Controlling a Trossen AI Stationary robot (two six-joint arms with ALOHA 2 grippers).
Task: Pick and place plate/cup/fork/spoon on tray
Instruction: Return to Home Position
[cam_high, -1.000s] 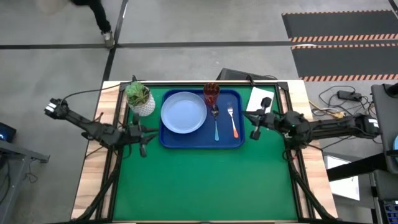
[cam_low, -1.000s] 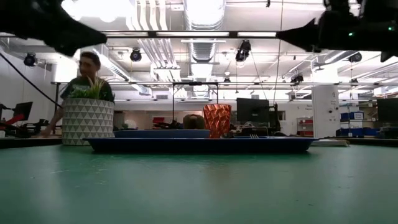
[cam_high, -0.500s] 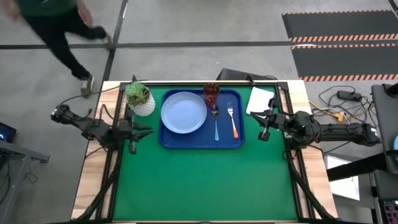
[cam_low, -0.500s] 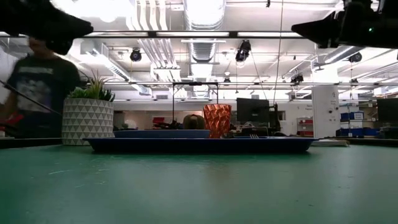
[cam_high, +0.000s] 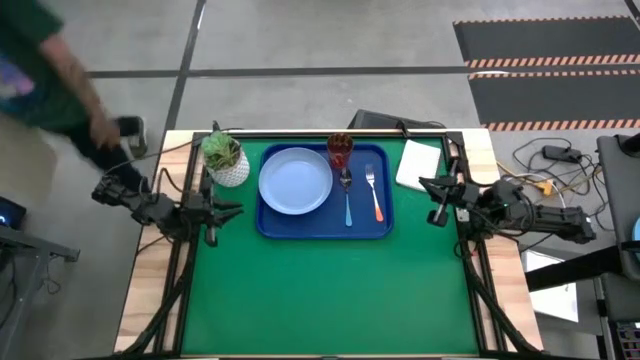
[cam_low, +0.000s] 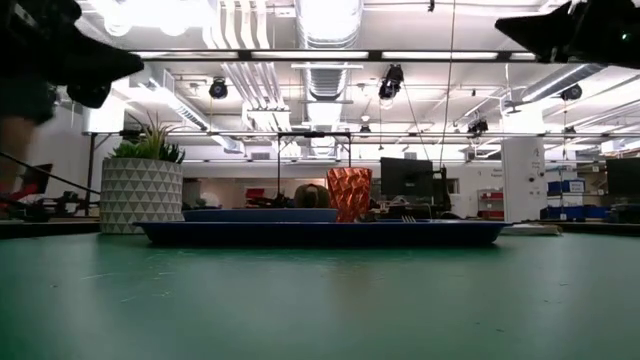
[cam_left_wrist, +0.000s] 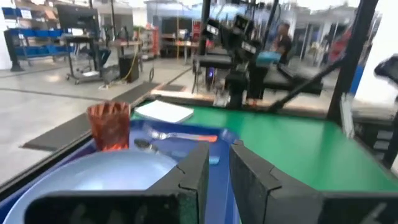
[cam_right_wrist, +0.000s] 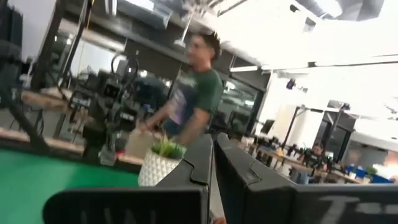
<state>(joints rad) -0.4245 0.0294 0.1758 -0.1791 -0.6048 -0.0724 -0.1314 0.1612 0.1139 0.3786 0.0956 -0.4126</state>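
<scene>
The dark blue tray (cam_high: 322, 226) lies at the far middle of the green mat. On it are the pale blue plate (cam_high: 296, 181), the red-orange cup (cam_high: 340, 150), standing upright, the blue-handled spoon (cam_high: 347, 198) and the orange-handled fork (cam_high: 374, 196). My left gripper (cam_high: 232, 210) hovers left of the tray, pointing at it, fingers together and empty. My right gripper (cam_high: 436, 204) hovers right of the tray, shut and empty. The left wrist view shows the plate (cam_left_wrist: 93, 180), the cup (cam_left_wrist: 111, 126) and the fork (cam_left_wrist: 186, 135).
A white pot with a green plant (cam_high: 225, 157) stands left of the tray's far corner. A white rectangular block (cam_high: 420, 163) lies right of the tray. A person walks past the table's far left corner (cam_high: 45, 75). The near half of the mat (cam_high: 330, 290) is bare.
My right gripper has drawn back from the tray toward the table's right edge. My left arm has pulled back a little toward the left edge. A person has walked along the floor beyond the table's far left corner.
</scene>
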